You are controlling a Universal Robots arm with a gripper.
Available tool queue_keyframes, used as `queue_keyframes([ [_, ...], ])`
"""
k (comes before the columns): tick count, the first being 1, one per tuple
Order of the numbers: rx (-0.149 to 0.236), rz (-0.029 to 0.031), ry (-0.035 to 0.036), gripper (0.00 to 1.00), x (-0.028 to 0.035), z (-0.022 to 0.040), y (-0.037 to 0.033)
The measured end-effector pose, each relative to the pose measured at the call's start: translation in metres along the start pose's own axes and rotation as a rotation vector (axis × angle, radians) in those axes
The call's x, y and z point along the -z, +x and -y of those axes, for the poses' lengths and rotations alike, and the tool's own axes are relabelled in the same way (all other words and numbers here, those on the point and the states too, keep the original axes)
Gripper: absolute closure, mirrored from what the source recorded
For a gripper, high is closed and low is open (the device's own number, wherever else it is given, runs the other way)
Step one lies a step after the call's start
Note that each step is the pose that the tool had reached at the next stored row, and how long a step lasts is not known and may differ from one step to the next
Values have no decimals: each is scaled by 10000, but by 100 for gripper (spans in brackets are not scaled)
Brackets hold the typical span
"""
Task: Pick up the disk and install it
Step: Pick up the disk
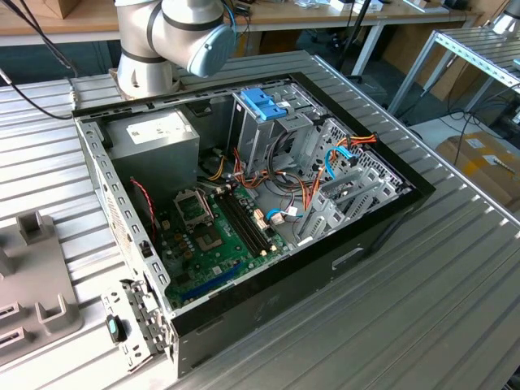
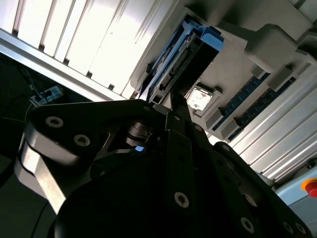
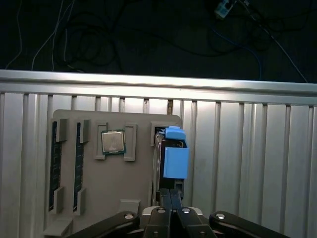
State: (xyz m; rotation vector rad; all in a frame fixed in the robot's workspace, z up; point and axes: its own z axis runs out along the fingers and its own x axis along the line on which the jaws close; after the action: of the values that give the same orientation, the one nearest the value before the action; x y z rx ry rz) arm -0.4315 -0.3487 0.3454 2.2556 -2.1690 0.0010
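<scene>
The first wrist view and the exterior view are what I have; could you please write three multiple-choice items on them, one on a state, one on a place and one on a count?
1. How is the black metal computer case? A) open, with its inside showing B) closed C) upside down
2. Where is the silver-grey disk with the light-blue plastic carrier? A) inside that case B) in a slot of the grey plastic parts tray C) on the floor
3. How many dark memory sticks lie in that tray? A) none B) five C) two
Answers: 1 A, the green motherboard is bare in the exterior view; 2 B, the first wrist view shows it in the tray; 3 C, two lie side by side there.
</scene>
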Motion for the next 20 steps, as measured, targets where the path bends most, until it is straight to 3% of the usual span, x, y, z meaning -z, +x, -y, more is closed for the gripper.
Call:
queue_keyframes([
  [12, 0, 1, 0, 89, -4, 0, 0],
  [14, 0, 1, 1, 76, -4, 0, 0],
  [16, 0, 1, 0, 76, -4, 0, 0],
  [19, 0, 1, 0, 46, -5, 0, 0],
  [20, 0, 1, 0, 46, -5, 0, 0],
])
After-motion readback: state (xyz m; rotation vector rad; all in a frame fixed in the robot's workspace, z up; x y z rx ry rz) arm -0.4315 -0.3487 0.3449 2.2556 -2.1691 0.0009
